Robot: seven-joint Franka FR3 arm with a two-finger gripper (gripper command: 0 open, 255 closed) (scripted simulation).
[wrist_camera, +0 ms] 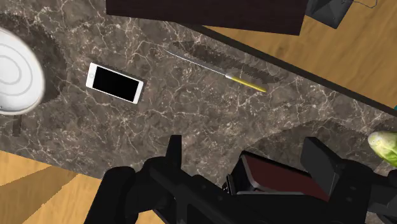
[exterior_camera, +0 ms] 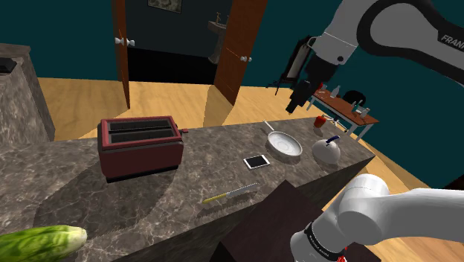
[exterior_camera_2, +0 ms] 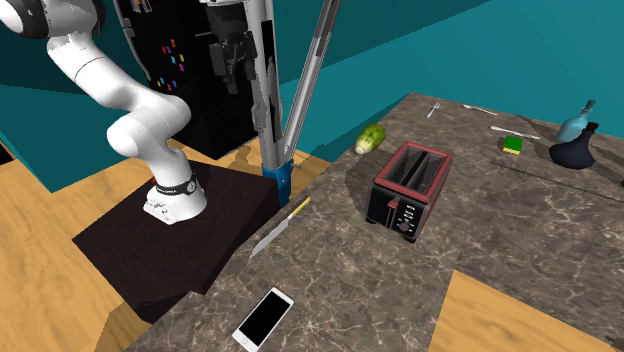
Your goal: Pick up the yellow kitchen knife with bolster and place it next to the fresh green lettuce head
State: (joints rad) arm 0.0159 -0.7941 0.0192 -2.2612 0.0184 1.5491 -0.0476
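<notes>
Desk scene in the shoulder view, read left to right. Lettuce head (exterior_camera: 41, 242) lies left of the red toaster (exterior_camera: 140, 145), at the near edge of the desk (exterior_camera: 59, 186). Yellow-handled knife (exterior_camera: 229, 195) lies flat to the right of the toaster, long axis roughly along that edge, handle end toward the toaster. End effector (exterior_camera: 294, 104), fingers wide apart and empty, hangs high, farther right of the toaster. The knife thus lies below it, back toward the toaster.
</notes>
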